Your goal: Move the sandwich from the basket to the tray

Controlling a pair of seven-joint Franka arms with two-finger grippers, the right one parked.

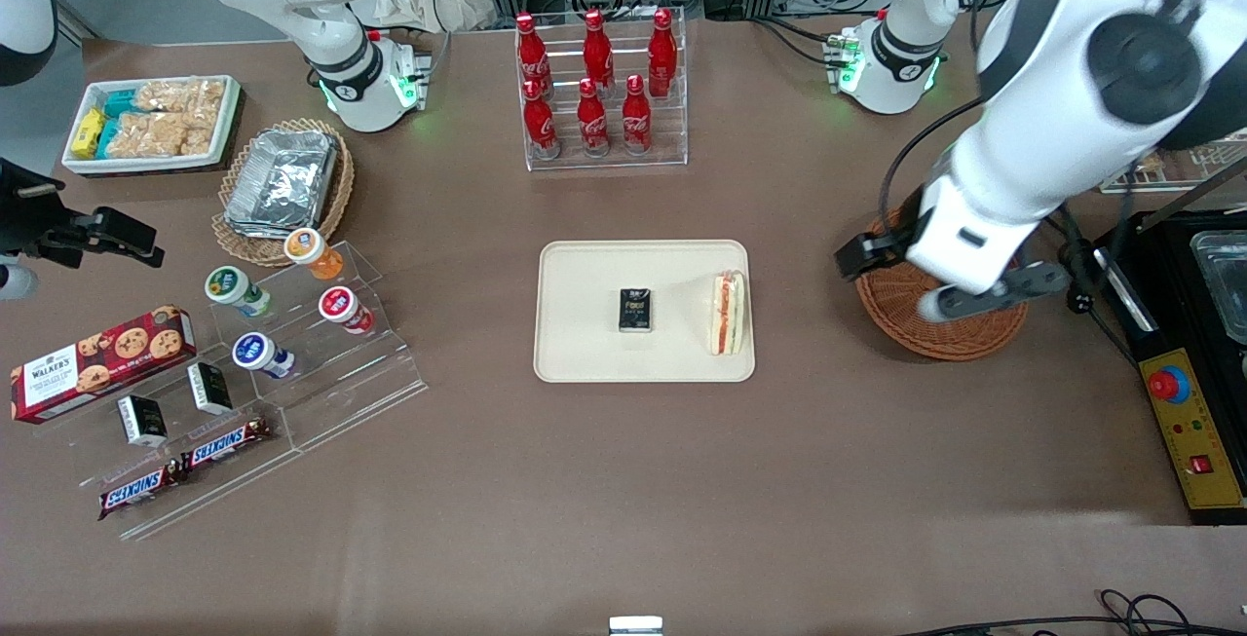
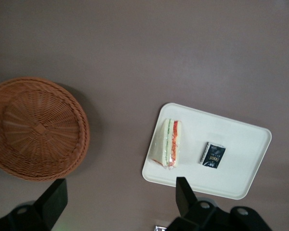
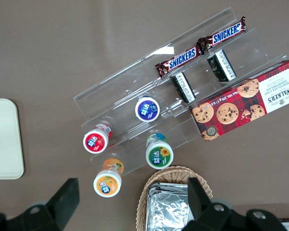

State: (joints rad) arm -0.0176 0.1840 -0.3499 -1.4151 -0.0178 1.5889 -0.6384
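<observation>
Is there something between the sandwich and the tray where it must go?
Nothing: the sandwich already lies on the tray, beside the black packet. The open gripper hangs over the empty basket.

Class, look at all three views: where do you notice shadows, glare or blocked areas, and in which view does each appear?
Front view: the working arm hides much of the basket and its end effector; the sandwich on the tray is evenly lit. Left wrist view: the basket casts a soft shadow on the table. Right wrist view: the clear stand glints.
</observation>
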